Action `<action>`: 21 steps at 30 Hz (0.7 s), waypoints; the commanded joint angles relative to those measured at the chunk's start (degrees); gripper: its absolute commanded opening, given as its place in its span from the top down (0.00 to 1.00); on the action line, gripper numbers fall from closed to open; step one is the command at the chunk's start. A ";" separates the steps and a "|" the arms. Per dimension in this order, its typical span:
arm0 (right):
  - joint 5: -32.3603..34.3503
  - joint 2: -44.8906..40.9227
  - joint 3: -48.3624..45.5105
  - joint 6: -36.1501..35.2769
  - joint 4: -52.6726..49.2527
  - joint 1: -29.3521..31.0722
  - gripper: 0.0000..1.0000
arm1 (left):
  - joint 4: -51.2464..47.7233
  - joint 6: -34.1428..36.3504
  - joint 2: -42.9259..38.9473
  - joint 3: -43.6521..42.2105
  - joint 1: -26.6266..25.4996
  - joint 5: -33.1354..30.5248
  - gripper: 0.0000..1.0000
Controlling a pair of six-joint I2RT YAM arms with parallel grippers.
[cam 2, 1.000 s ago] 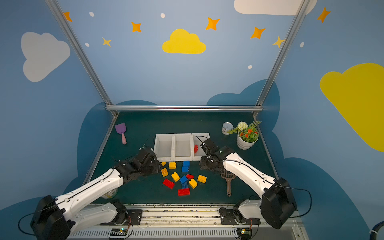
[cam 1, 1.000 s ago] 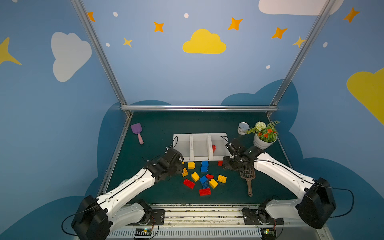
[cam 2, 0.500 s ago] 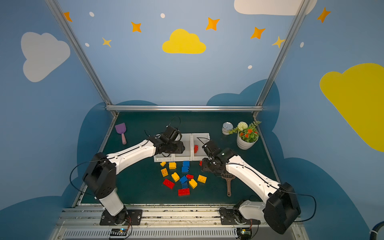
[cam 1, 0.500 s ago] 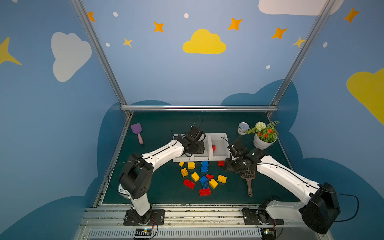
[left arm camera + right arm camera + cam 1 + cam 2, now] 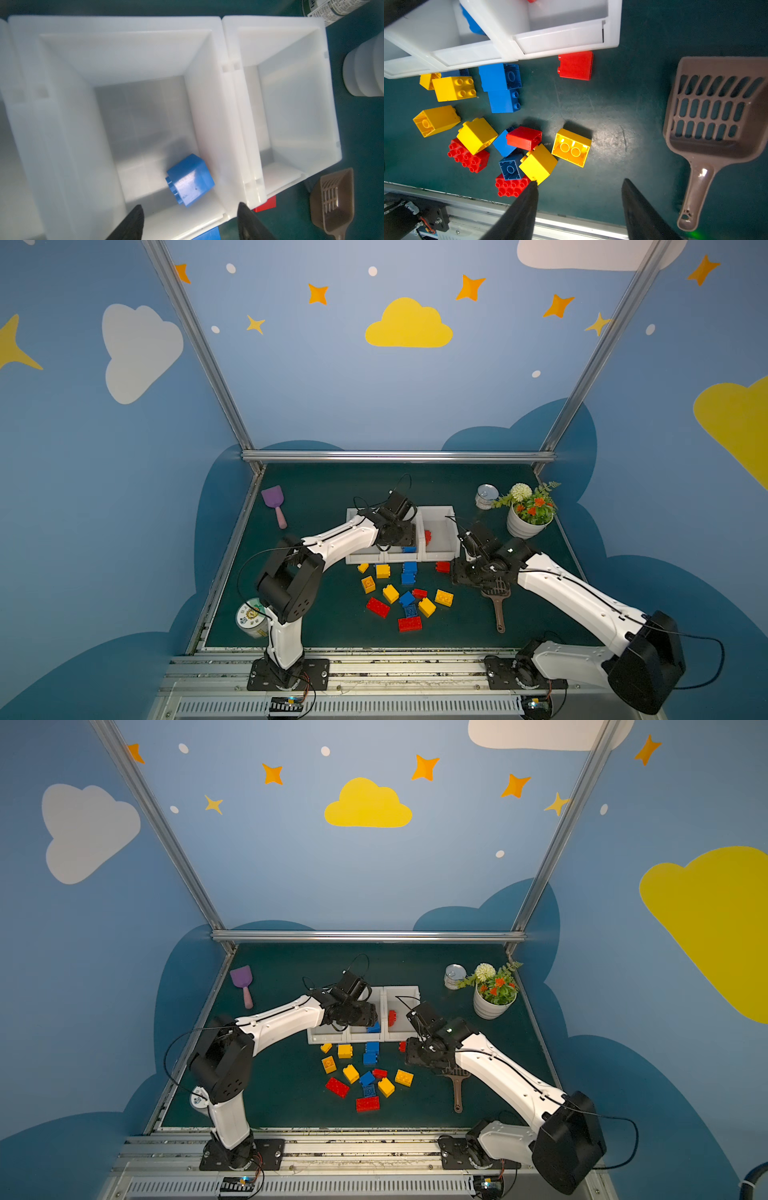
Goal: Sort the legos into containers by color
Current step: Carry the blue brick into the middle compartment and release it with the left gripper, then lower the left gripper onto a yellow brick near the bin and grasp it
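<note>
I worked on a dark green mat (image 5: pixel 332 489) boxed in by blue walls (image 5: pixel 124 489) painted with clouds and stars. From the left stood one purple scoop (image 5: pixel 274 502), three joined white bins (image 5: pixel 440 509), one metal tin (image 5: pixel 486 495), one brown slotted scoop (image 5: pixel 496 599) and one white flower pot (image 5: pixel 525 526). My left claw (image 5: pixel 189 204) hung spread and empty over the middle bin (image 5: pixel 124 25), with one blue brick (image 5: pixel 190 180) on that bin's floor just below its jaws. One red brick (image 5: pixel 427 536) sat in the right bin (image 5: pixel 270 22). The loose bricks (image 5: pixel 504 100) before the bins numbered six yellow, four red and at least four blue. My right claw (image 5: pixel 579 181) hovered spread and empty over bare mat, a yellow brick (image 5: pixel 538 164) near one finger.
</note>
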 commanded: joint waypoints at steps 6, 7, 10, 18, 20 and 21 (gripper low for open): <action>0.61 -2.90 -0.74 1.45 -2.94 0.21 0.35 | 0.91 0.71 -8.99 -2.98 -0.39 0.13 0.23; 0.45 -3.43 -1.19 1.49 -2.39 0.19 0.35 | 0.98 1.25 -10.43 -3.79 -0.40 -0.07 0.22; 0.27 -4.16 -2.20 1.78 -0.96 0.15 0.36 | -0.02 2.06 -14.50 -6.41 -0.48 -1.80 0.22; -1.48 -1.92 -1.26 1.56 -0.78 0.28 0.36 | -1.07 -3.65 -26.85 -20.61 -1.17 -5.04 0.22; -1.65 -1.77 -1.32 1.34 0.19 0.24 0.36 | -2.47 -4.82 -29.89 -23.82 -1.26 -5.66 0.22; -1.77 -1.55 -1.35 1.18 0.50 0.20 0.36 | -3.34 -5.33 -31.04 -24.97 -1.27 -6.12 0.22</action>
